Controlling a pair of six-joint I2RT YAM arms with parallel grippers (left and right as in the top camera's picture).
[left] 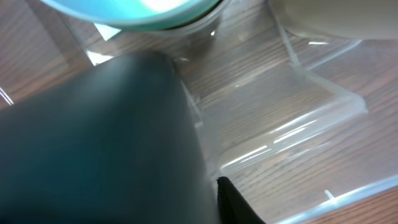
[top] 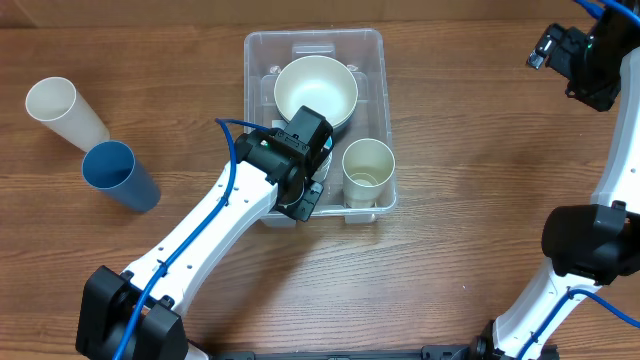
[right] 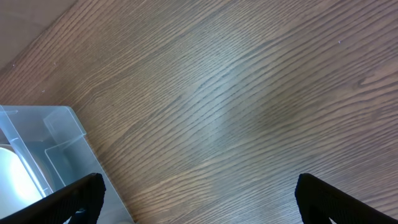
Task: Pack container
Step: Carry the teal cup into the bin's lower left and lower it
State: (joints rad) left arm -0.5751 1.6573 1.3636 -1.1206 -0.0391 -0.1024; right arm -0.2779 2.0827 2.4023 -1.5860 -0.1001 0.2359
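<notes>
The clear container (top: 372, 60) sits at the table's far centre. It holds a cream bowl (top: 316, 92) stacked on a teal bowl (left: 130, 12), and an upright cream cup (top: 368, 170) in its front right corner. My left gripper (top: 300, 185) reaches down into the front left corner. In the left wrist view a large dark blurred object (left: 99, 143) fills the space beside one black finger (left: 235, 205). The jaws are slightly open, but I cannot tell whether they are moving. My right gripper (top: 560, 50) hovers open at the far right over bare wood (right: 236, 112), with nothing between its fingertips.
Left of the container a cream cup (top: 62, 110) and a blue cup (top: 120, 175) stand upright on the wooden table. The container's corner (right: 56, 143) shows at the lower left of the right wrist view.
</notes>
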